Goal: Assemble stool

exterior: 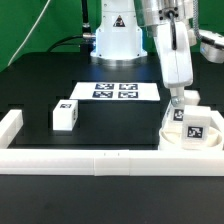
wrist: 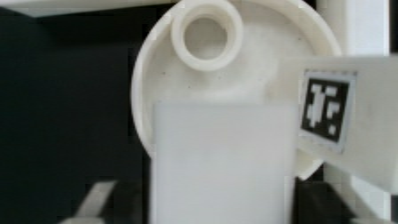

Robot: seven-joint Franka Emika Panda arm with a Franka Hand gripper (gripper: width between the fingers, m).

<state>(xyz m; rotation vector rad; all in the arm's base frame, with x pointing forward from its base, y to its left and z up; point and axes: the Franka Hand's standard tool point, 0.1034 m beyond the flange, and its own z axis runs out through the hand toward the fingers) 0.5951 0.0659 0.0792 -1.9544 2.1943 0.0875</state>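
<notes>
My hand (exterior: 183,100) low over seat (exterior: 172,141); can't tell its grip. Tagged leg (exterior: 196,127) at seat, loose leg (exterior: 66,115) apart on desk (exterior: 110,125). Midway or later, I judge.

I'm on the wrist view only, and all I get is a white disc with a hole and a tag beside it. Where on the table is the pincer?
Observer: The pincer is low over the round seat, which lies close to the border rail on the exterior view's right.
Operator: Any spare legs?
Observer: One loose leg sits alone on the exterior view's left.
Operator: And the marker board?
Observer: The marker board lies flat farther back, near the robot's base.
</notes>
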